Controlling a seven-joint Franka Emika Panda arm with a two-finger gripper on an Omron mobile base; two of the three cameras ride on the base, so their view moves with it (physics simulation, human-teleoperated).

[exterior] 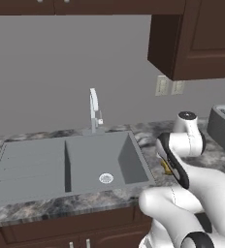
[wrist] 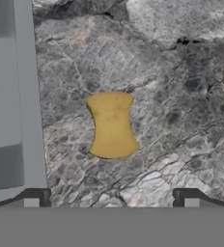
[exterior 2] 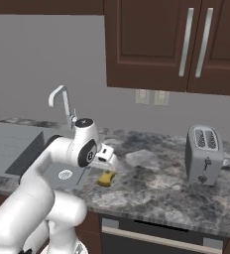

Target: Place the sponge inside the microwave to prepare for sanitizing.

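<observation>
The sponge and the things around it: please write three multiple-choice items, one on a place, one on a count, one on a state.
1. Where does the sponge lie?
A. in the sink basin
B. on the counter beside the sink
C. on top of the toaster

2. How many slots does the toaster have?
A. two
B. four
C. one

3. How is the gripper?
A. shut on the sponge
B. shut and holding nothing
C. open above the sponge

Answers:
1 B: the sponge rests on the counter, next to the sink.
2 A: the toaster shows two slots on top.
3 C: the gripper has its fingertips apart, the sponge untouched.
</observation>
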